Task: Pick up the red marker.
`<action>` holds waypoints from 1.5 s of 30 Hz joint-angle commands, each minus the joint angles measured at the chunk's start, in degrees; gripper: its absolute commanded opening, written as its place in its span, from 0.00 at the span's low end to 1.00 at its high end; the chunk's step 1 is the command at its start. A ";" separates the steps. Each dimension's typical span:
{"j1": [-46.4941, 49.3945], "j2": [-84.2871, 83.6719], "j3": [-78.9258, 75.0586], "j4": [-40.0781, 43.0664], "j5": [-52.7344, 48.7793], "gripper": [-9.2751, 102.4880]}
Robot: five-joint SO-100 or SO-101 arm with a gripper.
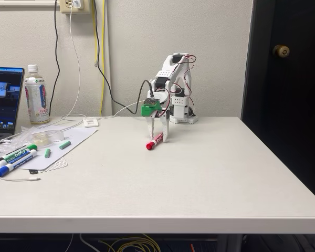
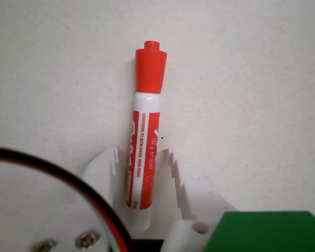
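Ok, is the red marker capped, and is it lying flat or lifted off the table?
Capped: the red marker has its red cap on in the wrist view. In the fixed view its cap end touches the table, outside the gripper's jaws; whether it's lifted, cannot tell.

White table; red marker, laptop, bottle.

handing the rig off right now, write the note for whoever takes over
Gripper: lowered to the table with its jaws on either side of the red marker's barrel. The wrist view shows narrow gaps beside the barrel, so I cannot tell whether the grip has closed.

Red marker: lying on the table in front of the arm's base, red cap pointing away from the jaws in the wrist view.

Green-capped marker and blue-capped marker: at the left of the fixed view near the laptop. Leave them.

Done: approach and straddle.
Left: confirm the grip, then lift.
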 commanded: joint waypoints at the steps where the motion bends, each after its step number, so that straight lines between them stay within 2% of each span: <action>1: -0.35 0.44 -1.85 -0.26 0.44 0.28; 18: -1.58 0.62 -1.93 -0.09 2.55 0.17; 30: -1.85 0.53 -1.67 -0.18 2.99 0.16; 36: -2.02 1.14 -1.49 -0.26 4.13 0.12; 45: -5.36 8.44 -1.49 0.35 13.45 0.12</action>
